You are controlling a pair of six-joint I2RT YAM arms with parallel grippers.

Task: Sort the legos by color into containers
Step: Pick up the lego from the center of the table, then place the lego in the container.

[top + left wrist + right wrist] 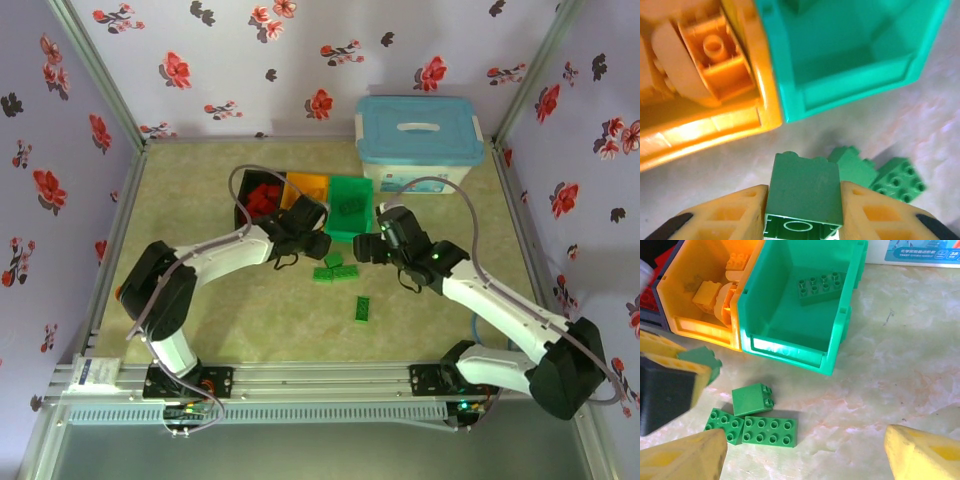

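Green lego (802,192) clamped in left gripper (802,215), just in front of the green bin (790,347). Three more green legos (770,431) lie loose on the tabletop (900,365) beside it. Right gripper (805,460) spread wide, empty, over them; tub (922,252) label print too blurry to read.

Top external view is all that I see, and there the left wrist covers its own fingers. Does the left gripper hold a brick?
Observer: Yes. The left gripper is shut on a green brick, just short of the green bin.
Operator: Does the right gripper hold one also?
Observer: No. The right gripper is open, fingers wide apart, above three loose bricks on the table.
Operator: Is something inside the orange bin?
Observer: Yes. Several orange bricks lie in the orange bin.
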